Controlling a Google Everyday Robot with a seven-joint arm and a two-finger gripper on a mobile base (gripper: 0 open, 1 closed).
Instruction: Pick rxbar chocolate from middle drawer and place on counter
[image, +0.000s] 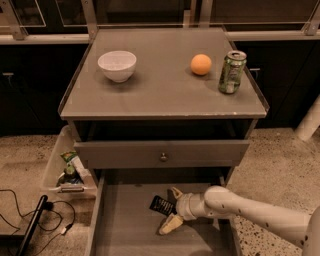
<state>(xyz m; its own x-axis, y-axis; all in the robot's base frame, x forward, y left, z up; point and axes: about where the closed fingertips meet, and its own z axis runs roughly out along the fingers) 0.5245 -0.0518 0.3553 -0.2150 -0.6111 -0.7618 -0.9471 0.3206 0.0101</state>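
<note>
The rxbar chocolate (161, 205), a small flat black bar with pale lettering, lies on the floor of the open middle drawer (125, 225), near its back. My gripper (169, 210) reaches in from the right on a white arm. Its pale fingers are spread, one above the bar's right end and one below it. The bar sits at the fingertips, between them, still on the drawer floor. The grey counter (160, 85) is above, at the top of the cabinet.
On the counter stand a white bowl (117, 65), an orange (201, 64) and a green soda can (231, 72). A shut drawer front with a round knob (163, 157) hangs over the open drawer. A bin of items (66, 170) and cables (30, 220) are at the left.
</note>
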